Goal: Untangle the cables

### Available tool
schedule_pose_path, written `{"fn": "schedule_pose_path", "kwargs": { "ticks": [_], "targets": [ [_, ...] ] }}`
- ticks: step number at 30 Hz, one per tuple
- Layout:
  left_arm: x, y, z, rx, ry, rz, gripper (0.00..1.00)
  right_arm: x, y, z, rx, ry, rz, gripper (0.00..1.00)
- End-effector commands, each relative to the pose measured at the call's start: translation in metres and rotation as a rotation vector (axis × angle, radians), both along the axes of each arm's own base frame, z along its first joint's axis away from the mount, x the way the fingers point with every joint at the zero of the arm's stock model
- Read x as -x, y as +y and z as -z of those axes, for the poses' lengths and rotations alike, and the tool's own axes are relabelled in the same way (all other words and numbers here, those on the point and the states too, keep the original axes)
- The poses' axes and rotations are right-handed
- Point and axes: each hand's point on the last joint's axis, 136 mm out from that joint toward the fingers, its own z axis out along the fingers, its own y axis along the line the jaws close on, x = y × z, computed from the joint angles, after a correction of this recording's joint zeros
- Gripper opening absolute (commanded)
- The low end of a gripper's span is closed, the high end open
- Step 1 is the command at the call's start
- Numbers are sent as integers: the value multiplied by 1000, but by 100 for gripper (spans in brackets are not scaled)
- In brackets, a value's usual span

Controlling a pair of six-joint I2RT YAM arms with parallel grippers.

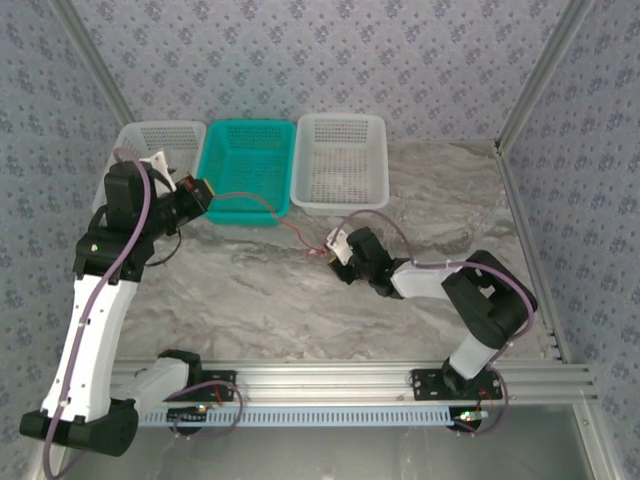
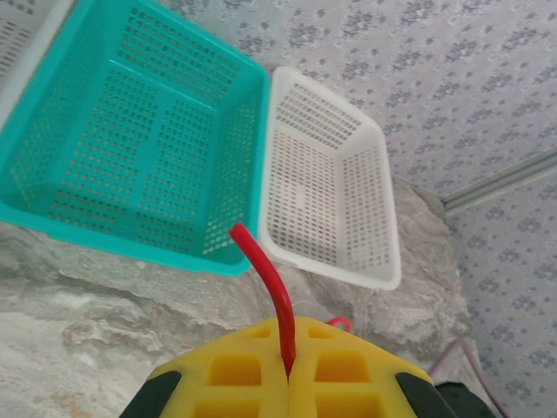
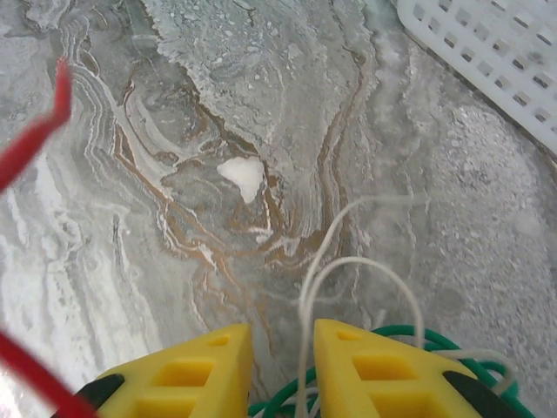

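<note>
Overhead, a grey, brown-veined marble-patterned table (image 1: 250, 300) carries three rectangular perforated plastic baskets in a row along its far edge: a white one (image 1: 150, 135) toward the far left corner, a teal one (image 1: 245, 160) in the middle and a second white one (image 1: 343, 165) to the right of it. The cables lie in the middle of the table, in front of the teal and right-hand white baskets.

The left gripper (image 1: 200, 192) hangs at the teal basket's near left corner. Its wrist camera shows what the overhead view cannot: the gripper's blocky yellow fingers (image 2: 244, 370) pressed together and pinching a thin, smooth red cable (image 2: 274, 292), which curves up out of the seam between them.

From above, that red cable runs along the teal basket's front wall toward the right gripper (image 1: 335, 245), near the table's centre. In the right wrist view its two yellow fingers stand a narrow gap apart. A pale whitish wire (image 3: 305, 305) loops up through that gap, and a dark green cable (image 3: 435, 335) coils beside the right-hand finger. The jaws are still closing and do not yet press on the wires. A blurred red strand crosses that view's left edge.
</note>
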Motion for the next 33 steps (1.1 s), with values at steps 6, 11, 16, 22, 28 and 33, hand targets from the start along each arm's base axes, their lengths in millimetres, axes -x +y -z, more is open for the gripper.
{"fn": "schedule_pose_path", "kwargs": {
  "ticks": [6, 11, 16, 22, 28, 33],
  "targets": [
    [-1, 17, -19, 11, -46, -17, 0, 11, -19, -19, -64, -6, 62, 14],
    [-2, 44, -27, -9, -60, -89, 0, 14, -33, -23, -107, -20, 111, 0],
    [-1, 67, -34, -27, -68, -149, 0, 9, -52, -16, -100, 2, 184, 0],
    [-1, 95, -39, -30, -84, -247, 0, 9, -70, -9, -115, 14, 250, 0],
    [-15, 102, -65, 38, -159, -260, 0, 17, -63, -37, -170, 35, 238, 24],
    [-36, 117, -104, 51, -262, -321, 0, 20, -53, -86, -283, -27, 224, 95]
  ]
}}
